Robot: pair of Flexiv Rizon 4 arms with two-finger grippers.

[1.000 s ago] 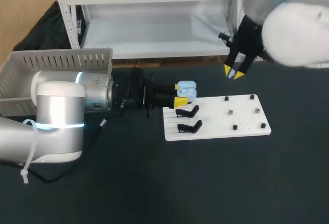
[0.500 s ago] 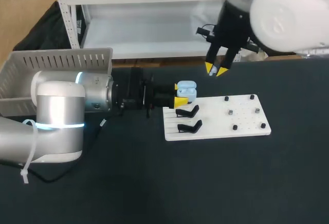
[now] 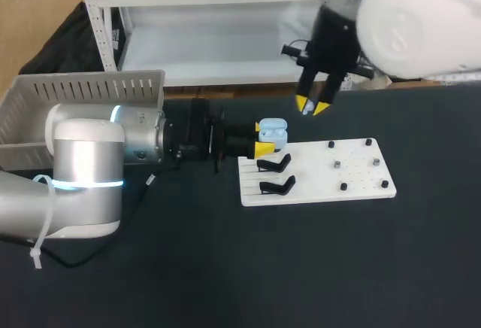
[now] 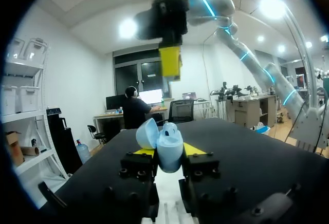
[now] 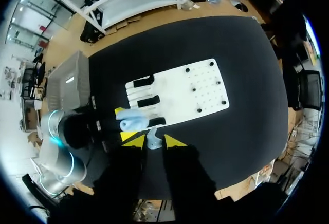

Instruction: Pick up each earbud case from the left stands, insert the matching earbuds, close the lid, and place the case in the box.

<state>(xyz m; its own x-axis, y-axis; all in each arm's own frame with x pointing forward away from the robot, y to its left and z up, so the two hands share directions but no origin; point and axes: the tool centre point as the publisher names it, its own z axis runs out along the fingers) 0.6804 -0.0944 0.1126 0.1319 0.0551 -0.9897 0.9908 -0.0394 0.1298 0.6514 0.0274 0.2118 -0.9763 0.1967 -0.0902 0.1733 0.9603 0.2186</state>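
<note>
A light blue earbud case [image 3: 273,131] with its lid up sits between the yellow tips of my left gripper [image 3: 266,147], at the white board's back left corner. In the left wrist view the case [image 4: 168,151] fills the gap in that gripper [image 4: 168,153], lid [image 4: 147,133] tilted back. My right gripper [image 3: 310,107] hangs high, just behind and right of the case, with a small pale earbud [image 5: 153,140] pinched between its tips [image 5: 154,142]. The case [image 5: 134,119] lies to its left and front.
The white board [image 3: 361,174] carries three black stands [image 3: 274,164] on its left part and small black pegs [image 3: 343,186] on its right part. A grey slatted box [image 3: 83,91] stands at the table's back left, behind my left arm.
My right gripper has swung left from above the board's back right edge to a spot near the open case. The left arm and case have stayed put.
</note>
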